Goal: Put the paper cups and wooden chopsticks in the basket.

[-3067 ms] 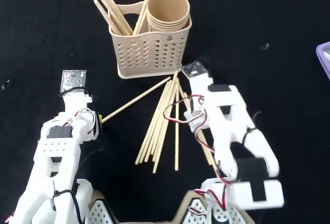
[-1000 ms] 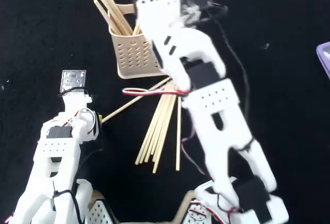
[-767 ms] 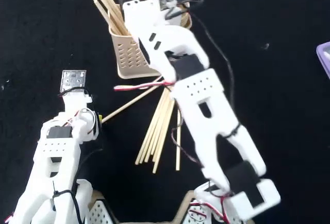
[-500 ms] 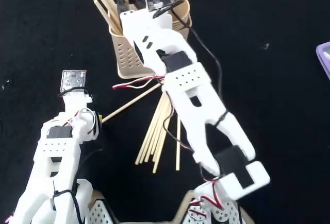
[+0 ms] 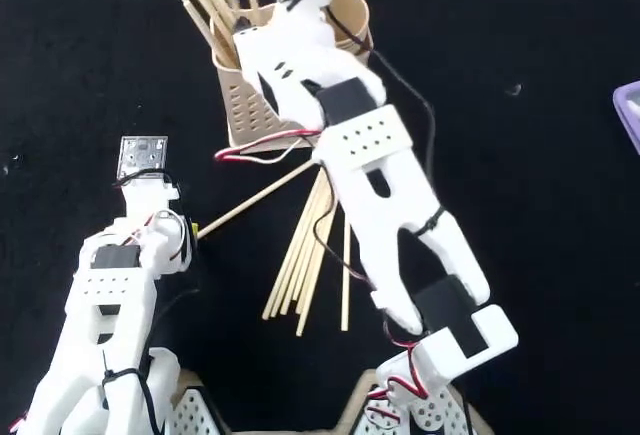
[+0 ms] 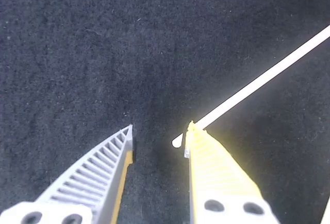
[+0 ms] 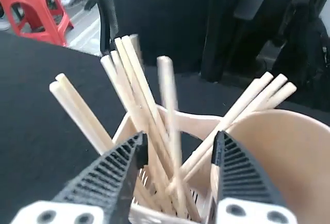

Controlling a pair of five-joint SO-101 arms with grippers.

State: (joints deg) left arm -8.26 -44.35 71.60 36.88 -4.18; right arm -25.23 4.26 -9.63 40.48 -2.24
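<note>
A beige plastic basket (image 5: 245, 110) with rows of slotted holes in its walls stands at the middle of the table's far edge, on a matte black cloth that covers the table (image 5: 540, 185). A stack of tan paper cups (image 5: 352, 10), round and smooth-rimmed, sits in the basket's right compartment. Pale wooden chopsticks (image 5: 205, 10), thin and straight, lean fanned out of the left one. More loose chopsticks (image 5: 300, 255) lie in a narrow sheaf on the cloth near the table's middle, running from just in front of the basket toward the near edge. A single chopstick (image 5: 250, 202) lies slanted apart from them, toward the left arm. The white right arm (image 5: 380, 185) stretches from the near edge diagonally across the sheaf, up over the basket. Its claw (image 7: 179, 139) hangs above the left compartment with its black ribbed jaws apart. One upright chopstick (image 7: 167, 105) stands between the jaws, touching neither, beside the cup's rim (image 7: 278, 147). The left arm (image 5: 110, 295) is folded low near the near left corner. Its claw (image 6: 160, 131) is down at the cloth with its jaws spread, one grey and one yellow. The rounded end of the single chopstick (image 6: 258, 82) lies right at the yellow jaw's tip.
</note>
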